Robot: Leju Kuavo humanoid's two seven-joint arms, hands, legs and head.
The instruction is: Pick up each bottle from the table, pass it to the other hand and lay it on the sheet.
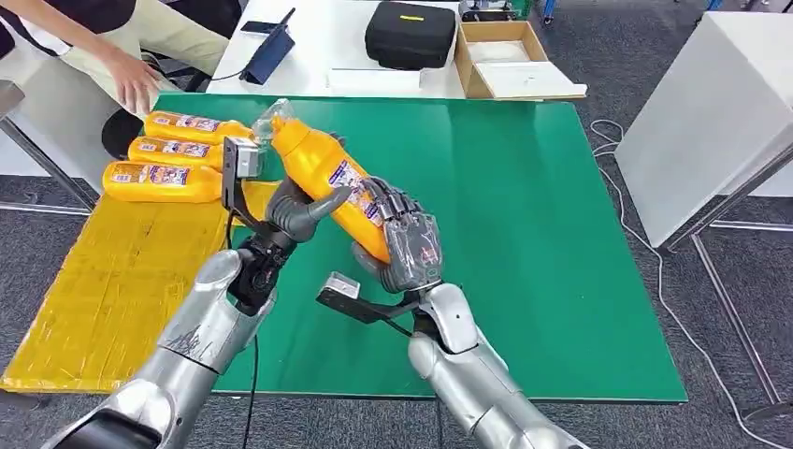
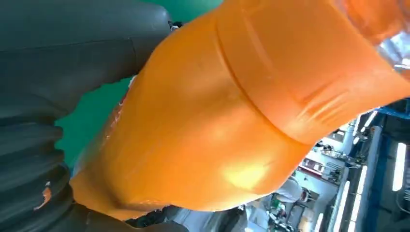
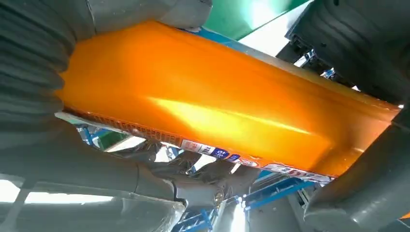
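I see right hand point(image 1: 404, 245) wrapped round lower body of orange bottle point(image 1: 329, 175), left hand point(image 1: 295, 208) open against its middle from other side. Bottle tilted, cap end up and away, held above green tabletop point(image 1: 542, 215). Beyond left hand, three bottles point(image 1: 173, 154) lie side by side on yellow sheet point(image 1: 112, 281). Person's hand point(image 1: 136, 84) hovers past them.

An orange bottle point(image 3: 212, 111) is seen close up, its label strip point(image 3: 212, 152) along one edge. It is gripped by the right hand point(image 3: 43, 87), whose grey thumb point(image 3: 145, 14) is pressed on it. The left hand point(image 3: 358, 43) is open against its far end.
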